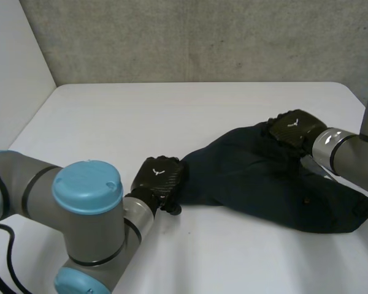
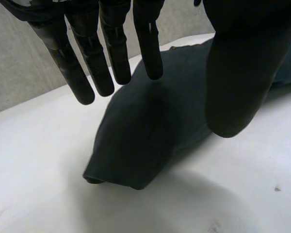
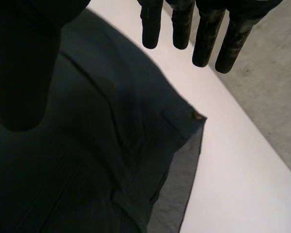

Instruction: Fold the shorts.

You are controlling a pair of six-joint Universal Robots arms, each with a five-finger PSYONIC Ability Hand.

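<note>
On the white table (image 1: 141,116), right of centre, the shorts (image 1: 264,184) are lying crumpled. The left hand (image 1: 159,177) is hovering at their left end and the right hand (image 1: 292,130) at their far edge, both holding straight fingers wide.

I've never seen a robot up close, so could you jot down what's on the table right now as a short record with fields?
Garment: dark shorts, lying rumpled
Surface: white table
Left hand: open, fingers straight, over the shorts' narrow end
Right hand: open, fingers straight, over the waistband corner near a button
Fold: not yet done
</note>
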